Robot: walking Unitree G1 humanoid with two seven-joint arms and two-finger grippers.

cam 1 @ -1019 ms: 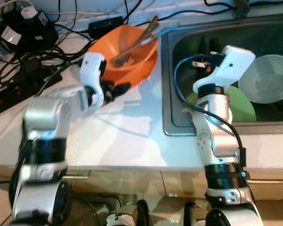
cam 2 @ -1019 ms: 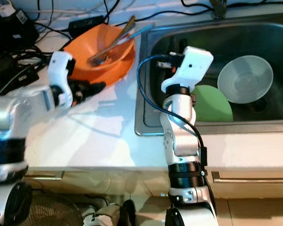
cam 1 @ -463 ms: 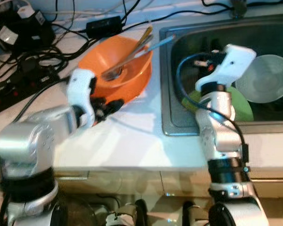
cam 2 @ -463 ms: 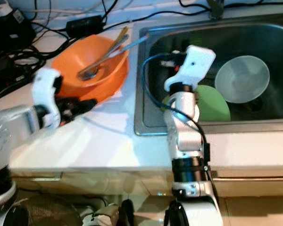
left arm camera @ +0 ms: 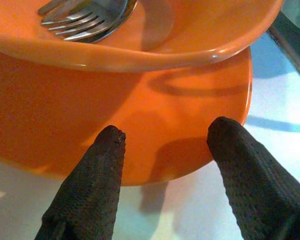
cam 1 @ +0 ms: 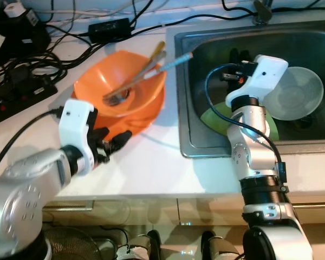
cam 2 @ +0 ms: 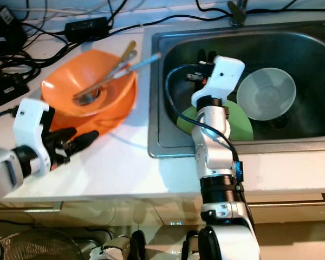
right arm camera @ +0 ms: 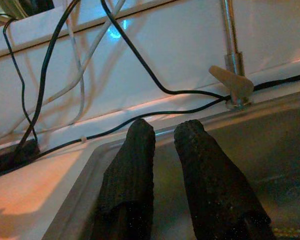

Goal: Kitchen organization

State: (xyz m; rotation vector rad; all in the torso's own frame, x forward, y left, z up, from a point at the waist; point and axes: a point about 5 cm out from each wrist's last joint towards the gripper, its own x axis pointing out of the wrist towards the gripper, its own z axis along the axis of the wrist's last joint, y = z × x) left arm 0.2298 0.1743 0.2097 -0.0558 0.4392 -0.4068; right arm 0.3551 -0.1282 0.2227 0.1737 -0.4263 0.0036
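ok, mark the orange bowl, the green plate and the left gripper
orange bowl (cam 1: 97, 89), left eye view, inner wall left of the cutlery
green plate (cam 2: 239, 125), right eye view, bare part right of the arm
left gripper (left arm camera: 165, 137), left wrist view, midway between fingertips

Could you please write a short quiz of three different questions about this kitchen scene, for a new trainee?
1. True or false: the left gripper has its black fingers open just in front of the orange plastic plate.
2. Multiple choice: what lies inside the orange plastic bowl? A) a sponge B) metal cutlery C) a cup
3. Fill in: the round pale translucent bowl and the flat green plate sit inside the steel ____.

Key: 1 true. 2 B. 3 sink; the right gripper hovers over it with its fingers close together, holding nothing.
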